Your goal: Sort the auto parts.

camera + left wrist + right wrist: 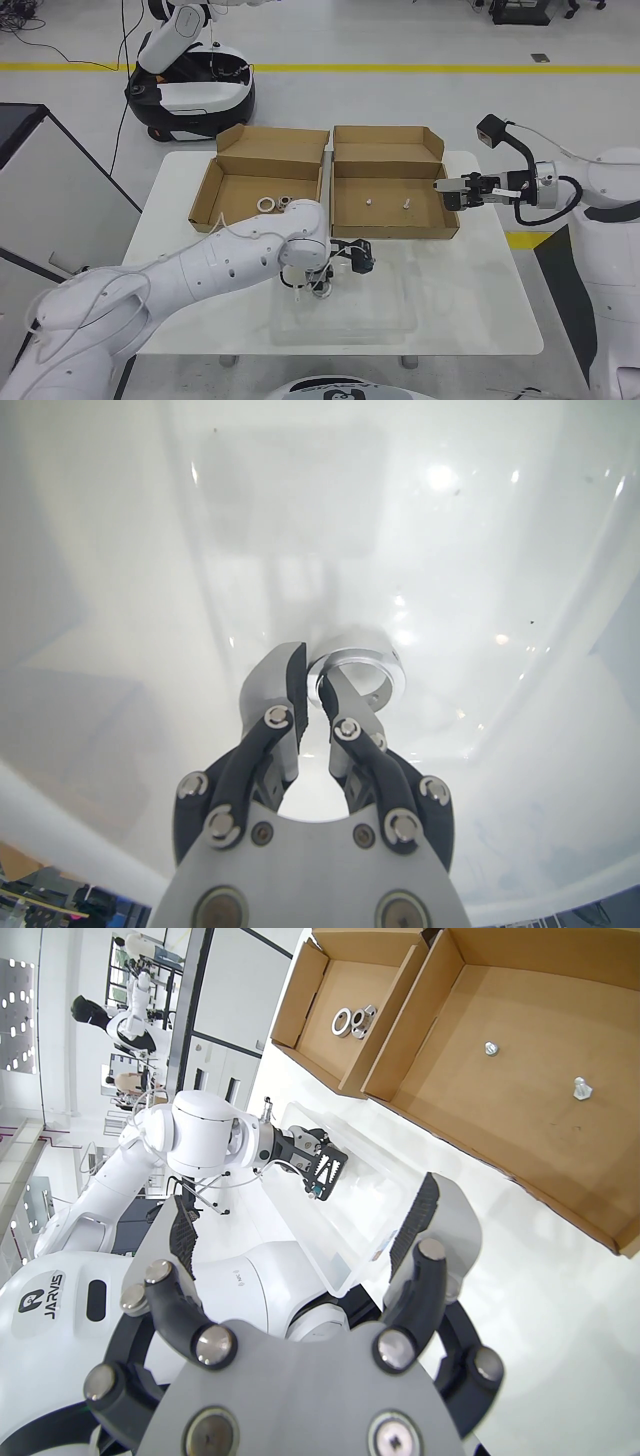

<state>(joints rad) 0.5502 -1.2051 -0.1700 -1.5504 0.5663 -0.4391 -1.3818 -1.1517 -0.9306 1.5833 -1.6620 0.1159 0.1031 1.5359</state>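
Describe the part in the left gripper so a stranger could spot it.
On the white table, look into the clear plastic bin at its near edge. The left gripper pinches a silver metal ring there by its wall; the other visible parts lie in the cardboard boxes behind.

Left box [235, 200] (rings [275, 203] inside) beside right box [390, 185]; bin [385, 305] before them.

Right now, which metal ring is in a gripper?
The ring in the clear bin, pinched by the left gripper; the other two rings lie loose in a cardboard box.
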